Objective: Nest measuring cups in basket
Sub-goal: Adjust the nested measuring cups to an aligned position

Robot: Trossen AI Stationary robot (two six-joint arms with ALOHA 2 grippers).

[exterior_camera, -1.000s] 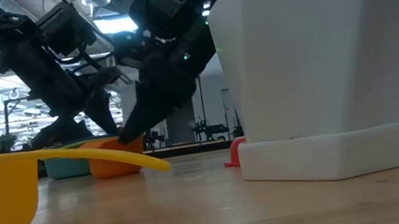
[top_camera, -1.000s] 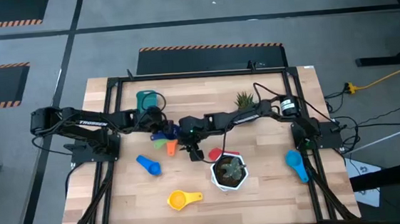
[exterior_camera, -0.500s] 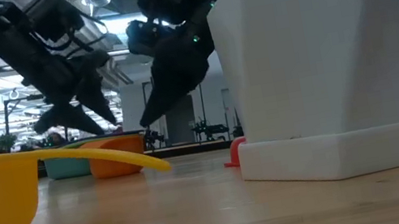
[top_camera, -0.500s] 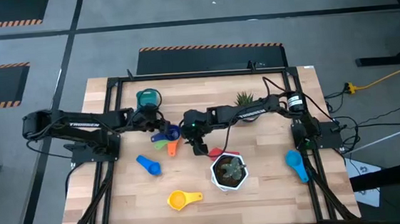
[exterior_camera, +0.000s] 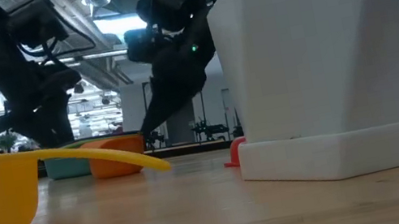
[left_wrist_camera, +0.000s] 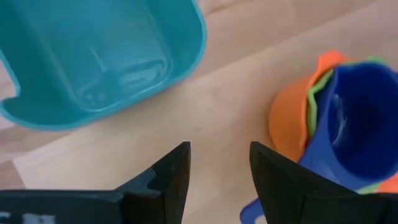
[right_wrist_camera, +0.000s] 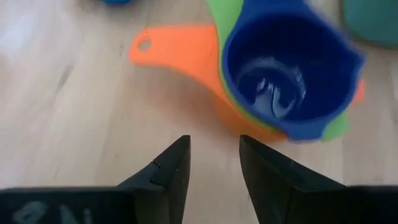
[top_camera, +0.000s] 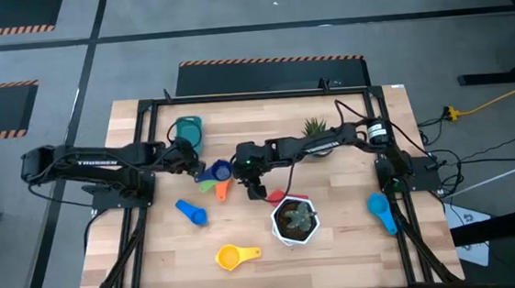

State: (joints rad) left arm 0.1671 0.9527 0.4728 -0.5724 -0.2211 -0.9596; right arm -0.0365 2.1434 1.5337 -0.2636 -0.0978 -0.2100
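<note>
The wooden table [top_camera: 339, 248] carries a teal basket [top_camera: 187, 127] at upper left, a nested orange-green-blue cup stack [top_camera: 217, 176] mid-frame, a blue cup [top_camera: 191, 212], yellow cup [top_camera: 233, 255], red cup [top_camera: 276, 198], white pot [top_camera: 294, 221], and light-blue cup [top_camera: 382, 211] at right.

You had the dark blue cup [right_wrist_camera: 291, 78] nested in the green cup [right_wrist_camera: 231, 25] and orange cup [right_wrist_camera: 180, 51], near the empty teal basket [left_wrist_camera: 99, 59]. The light blue [top_camera: 191, 212], yellow [top_camera: 234, 255], red [top_camera: 278, 197] and second light blue [top_camera: 381, 210] cups lay scattered apart.
</note>
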